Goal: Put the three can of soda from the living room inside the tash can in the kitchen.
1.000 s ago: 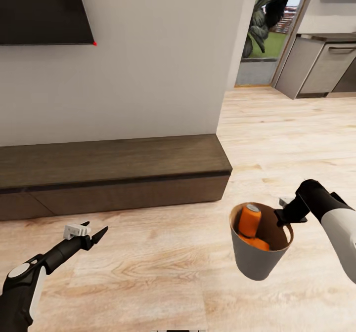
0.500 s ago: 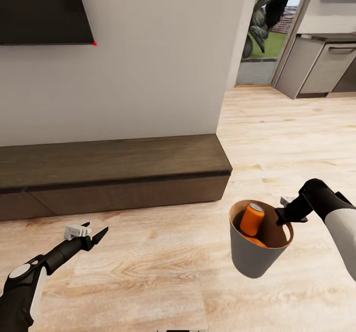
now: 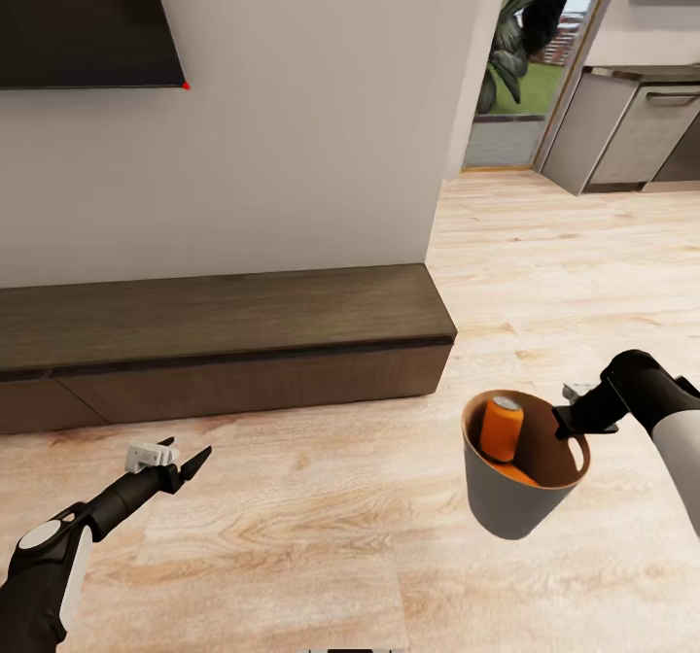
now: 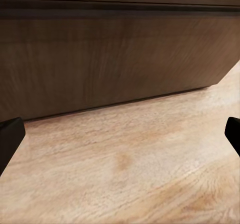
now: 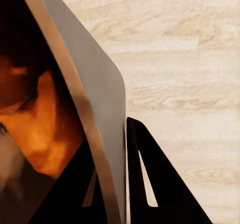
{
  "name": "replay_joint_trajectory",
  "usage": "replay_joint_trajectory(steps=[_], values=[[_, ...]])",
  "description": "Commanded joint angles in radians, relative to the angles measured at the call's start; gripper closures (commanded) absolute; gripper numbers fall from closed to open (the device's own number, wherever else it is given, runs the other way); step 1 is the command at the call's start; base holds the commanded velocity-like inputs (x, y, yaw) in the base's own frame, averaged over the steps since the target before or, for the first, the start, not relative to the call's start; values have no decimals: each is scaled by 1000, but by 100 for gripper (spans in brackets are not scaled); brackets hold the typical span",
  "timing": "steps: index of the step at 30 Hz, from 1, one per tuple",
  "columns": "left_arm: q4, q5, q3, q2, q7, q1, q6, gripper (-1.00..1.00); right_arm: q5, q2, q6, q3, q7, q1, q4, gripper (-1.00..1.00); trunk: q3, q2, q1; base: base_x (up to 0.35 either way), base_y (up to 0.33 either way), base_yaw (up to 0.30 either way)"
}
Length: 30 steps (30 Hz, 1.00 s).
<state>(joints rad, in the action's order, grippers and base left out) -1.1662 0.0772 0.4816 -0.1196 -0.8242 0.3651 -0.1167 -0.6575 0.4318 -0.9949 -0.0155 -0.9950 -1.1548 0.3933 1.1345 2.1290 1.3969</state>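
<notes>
Screen [image 3: 83, 21]: black wall screen up in the far left corner of the head view, with a bit of light glare on it.
Bench [image 3: 214, 337]: long low dark-wood one running along the white wall [image 3: 311, 119]. The left wrist view has its front face close up, sitting on the light wood floor [image 3: 321, 527].
Left claw [image 3: 180, 461]: low on the left over bare floor, in front of the bench. Fingers are spread apart with nothing between them, so it's open and empty. In the left wrist view the two dark tips sit at opposite edges with just floor and bench in between.
Soda cans [image 3: 504, 429]: one orange can with a silver top leans inside the bin, and there's more orange under it down at the bottom. Can't tell how many are in there.
Bin [image 3: 515, 502]: grey outside, brown inside, hanging above the floor right of the bench end, tilted a little.
Right claw [image 3: 567, 427]: pinched on the bin's rim on its right side. The right wrist view shows one finger [image 5: 150, 179] outside the wall and one inside, squeezed tight on it.
Kitchen [image 3: 632, 133]: grey cabinets visible far back on the right, past a doorway with plants [image 3: 520, 36] outside.
</notes>
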Motion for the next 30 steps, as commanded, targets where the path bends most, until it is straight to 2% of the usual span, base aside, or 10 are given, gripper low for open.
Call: replay_joint_trajectory(steps=[1,6,14,20,30], values=[[0,0,0,0,0,0,0,-100,13,1,-5,-3,-6,0,10,100,0,0,0,0,0,0],[0,-1,0,0,2,0,0,-100,13,2,1,-6,-5,2,75,100,0,0,0,0,0,0],[1,1,0,0,3,0,0,-100,13,5,5,-6,-5,3,92,100,0,0,0,0,0,0],[6,2,0,0,4,0,1,-100,20,5,59,-8,32,4,92,100,0,0,0,0,0,0],[8,7,-1,0,6,0,2,-100,24,5,71,-9,45,4,93,100,31,70,38,0,0,0]])
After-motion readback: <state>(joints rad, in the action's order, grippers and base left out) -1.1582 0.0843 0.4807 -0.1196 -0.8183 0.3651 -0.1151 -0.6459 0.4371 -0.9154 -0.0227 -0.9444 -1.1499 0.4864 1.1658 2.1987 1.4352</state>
